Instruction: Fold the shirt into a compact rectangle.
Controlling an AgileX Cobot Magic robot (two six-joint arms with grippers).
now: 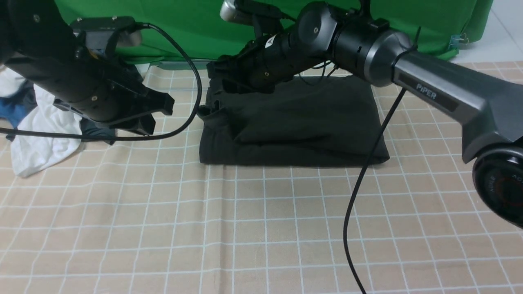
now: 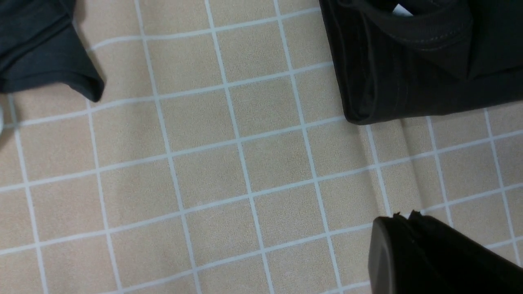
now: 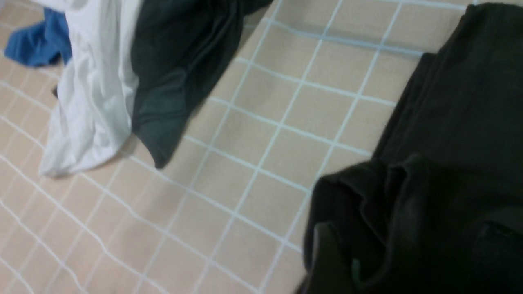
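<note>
Shirt [image 1: 294, 122] lies folded mid-worktop [image 1: 261, 228], toward the far edge. It's soft, limp and light, and the layers will slide, so you'd pinch through the stacked corners. Left end effector [image 1: 157, 116] clenched, empty, beside it. Right end effector [image 1: 216, 77] at the far-left corner, open.

The bench [image 1: 261, 228] is covered with a beige cloth ruled in a white grid; a lengthwise crease runs through the cloth from the shirt's near left corner towards the near edge. The shirt [image 1: 294, 122] lies folded into a rough black rectangle at the far middle, its left edge bunched in loose folds. Well apart, at the far left, lies a heap: a white garment [image 3: 94, 90], a blue garment [image 3: 36, 41] behind it, and a grey garment [image 3: 175, 73] overlapping the white one on the shirt's side.
</note>
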